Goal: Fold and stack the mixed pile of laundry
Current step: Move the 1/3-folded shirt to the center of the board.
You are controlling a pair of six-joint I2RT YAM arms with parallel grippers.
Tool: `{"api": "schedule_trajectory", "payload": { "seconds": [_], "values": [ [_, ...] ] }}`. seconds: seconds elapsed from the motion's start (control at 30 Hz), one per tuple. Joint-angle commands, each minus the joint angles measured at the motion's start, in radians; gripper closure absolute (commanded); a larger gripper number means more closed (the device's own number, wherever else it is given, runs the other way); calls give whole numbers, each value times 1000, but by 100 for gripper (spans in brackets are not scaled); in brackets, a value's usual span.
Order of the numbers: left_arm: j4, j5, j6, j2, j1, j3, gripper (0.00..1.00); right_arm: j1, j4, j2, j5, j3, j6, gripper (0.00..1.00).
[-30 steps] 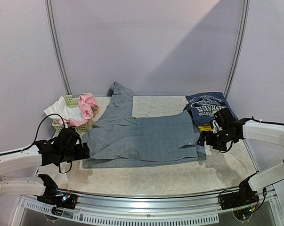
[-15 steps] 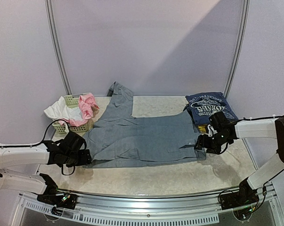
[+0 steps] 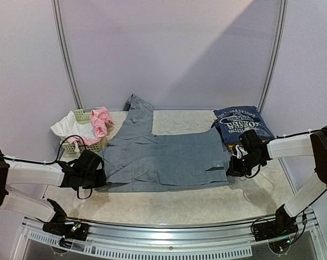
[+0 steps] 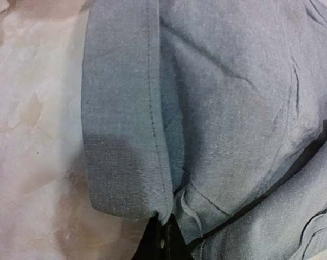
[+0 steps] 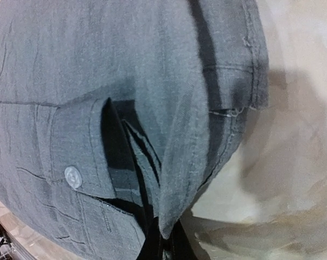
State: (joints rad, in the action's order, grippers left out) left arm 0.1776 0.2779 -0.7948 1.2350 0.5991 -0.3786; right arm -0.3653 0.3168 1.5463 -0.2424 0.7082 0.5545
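Grey shirt (image 3: 163, 157), fine matte weave, spread flat and roughly rectangular on marbled table (image 3: 196, 205). Left gripper (image 3: 100, 177) clenched on stitched hem; right gripper (image 3: 232, 167) seemingly pinching buttoned corner.

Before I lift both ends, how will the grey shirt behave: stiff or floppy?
Probably floppy: the grey shirt lies creased and flat, and the hem bunches where the left gripper pinches it, so expect the middle to sag. Likely not slippery: the weave looks matte in the right gripper. The section angled toward the back wall may trail.
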Motion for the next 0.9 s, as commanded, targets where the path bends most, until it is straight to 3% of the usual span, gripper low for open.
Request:
{"api": "schedule_trajectory", "payload": {
  "seconds": [0.0,0.5,0.87],
  "values": [
    [62,-29,17,-32,-4,7,100,4,47,13,-15,6,-10,100],
    [347,12,-42,-295,78,-11,100,3,154,-244,13,-98,5,100],
    [378,60,-66,-359,116,9,100,3,161,-352,-3,-128,17,100]
  ]
}}
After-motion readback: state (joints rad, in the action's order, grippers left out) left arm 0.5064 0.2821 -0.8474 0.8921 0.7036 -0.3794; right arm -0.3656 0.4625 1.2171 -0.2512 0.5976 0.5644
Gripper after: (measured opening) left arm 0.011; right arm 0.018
